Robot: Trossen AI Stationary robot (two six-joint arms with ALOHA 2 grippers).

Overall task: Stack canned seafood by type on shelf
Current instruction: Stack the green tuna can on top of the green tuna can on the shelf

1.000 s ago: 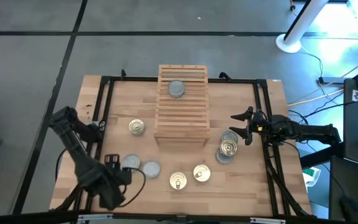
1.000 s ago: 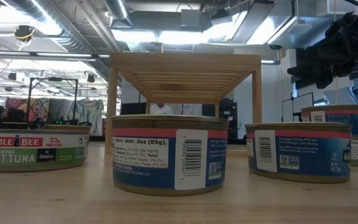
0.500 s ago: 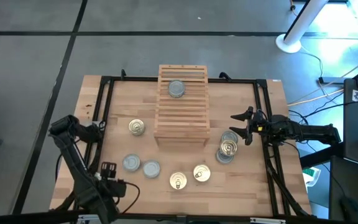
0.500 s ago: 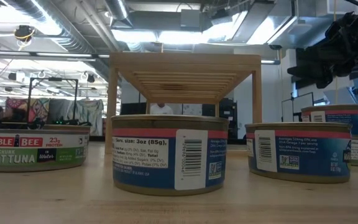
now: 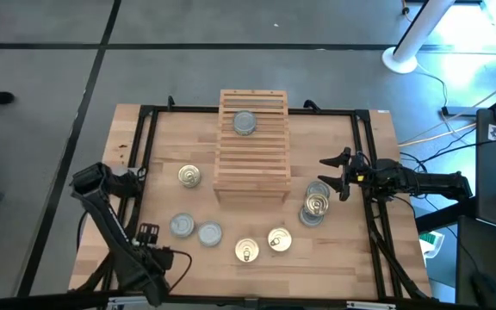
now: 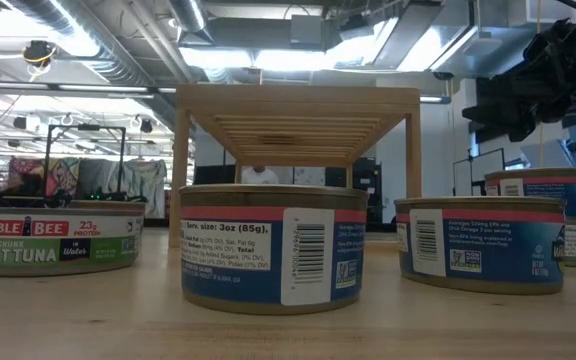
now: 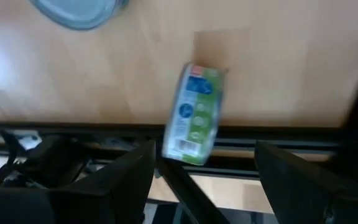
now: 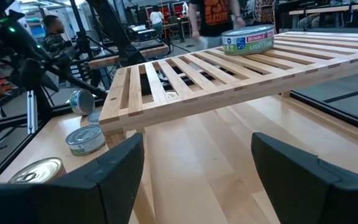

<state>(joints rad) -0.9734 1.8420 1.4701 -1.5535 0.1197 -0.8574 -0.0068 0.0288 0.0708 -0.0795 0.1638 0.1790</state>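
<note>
I see the shelf (image 5: 252, 144) standing mid-table, its long axis running from the near edge of the table (image 5: 334, 250) toward the far edge, its slats crossing that axis; one silver-topped can (image 5: 244, 123) sits flat on its far half, the same can (image 8: 248, 39) showing a green label in the right wrist view; left of the shelf lies a gold-topped can (image 5: 189, 176); nearer than the shelf's near end lie two silver-topped cans (image 5: 195, 230) side by side and two gold-topped cans (image 5: 263, 244); just right of the shelf's near corner a small stack of cans (image 5: 315, 203) has a gold top uppermost; all rest flat, lids up; in the left wrist view one green-labelled tin (image 7: 194, 114) lies on its side by the black frame rail (image 7: 260, 134); my left gripper (image 5: 147, 233) hangs left of the shelf near the table's front corner, arm folded, jaws spread and empty; my right gripper (image 5: 334, 175) points at the shelf from the right, just beside the stack, jaws wide and empty.
</note>
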